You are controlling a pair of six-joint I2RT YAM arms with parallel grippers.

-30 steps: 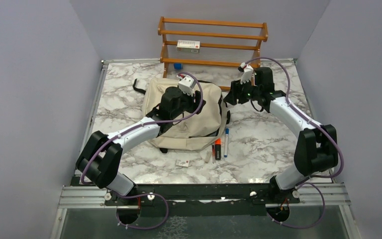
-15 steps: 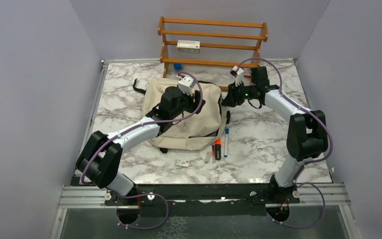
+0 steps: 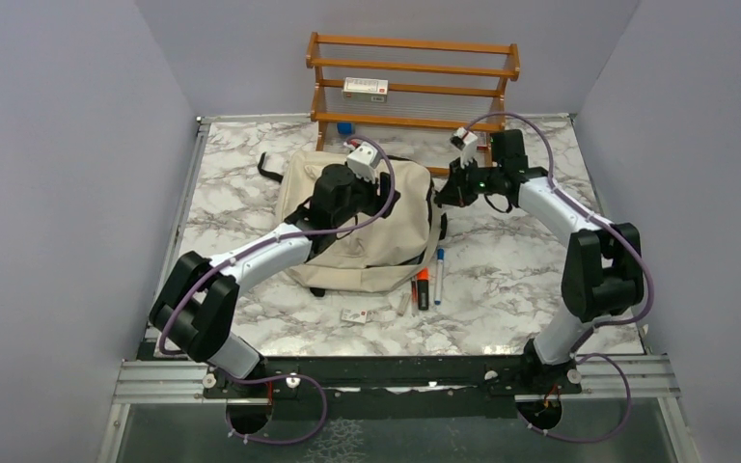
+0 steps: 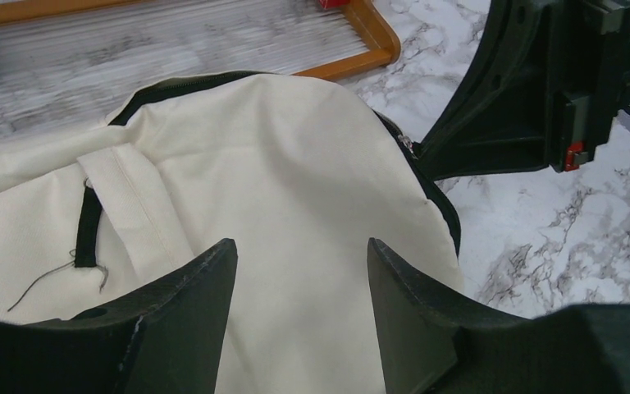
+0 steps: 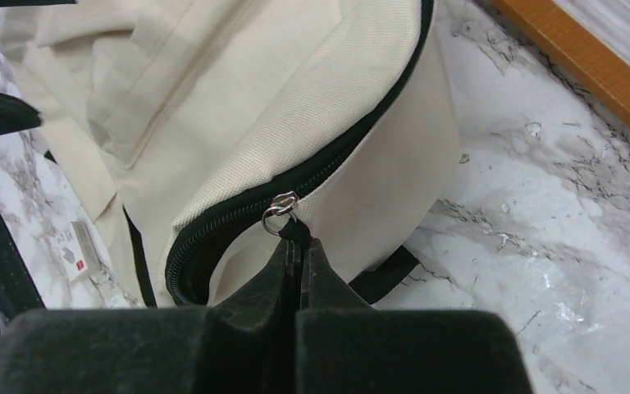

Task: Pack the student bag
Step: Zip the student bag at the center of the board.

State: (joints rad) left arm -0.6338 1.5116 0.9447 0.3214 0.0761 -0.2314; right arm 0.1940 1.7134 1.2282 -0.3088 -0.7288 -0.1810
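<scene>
Cream canvas fills both of my wrist views. The soft cream fabric backpack [image 3: 407, 217] with black straps lies flat on the white marble-patterned worktop [image 3: 521, 280], in front of the orange-brown wooden rack [image 3: 413, 72] at the far edge. My left arm reaches forward from its base and bends over the middle of the bag, my left fingers [image 4: 213, 279] held apart over the pale cloth and gripping nothing. My right arm rises from its base, folds at the elbow and stretches left to the bag's far right-hand corner, wrist low. There my right fingers [image 5: 299, 246] are pressed together on the small black zip tab [image 5: 296, 231], which hangs from a silver ring [image 5: 279, 215] on the black zipper [image 5: 238, 215]. Near the bag's front right corner a few marker pens [image 3: 425, 287] lie side by side, and a small white box [image 3: 354, 315] lies a little nearer to me.
</scene>
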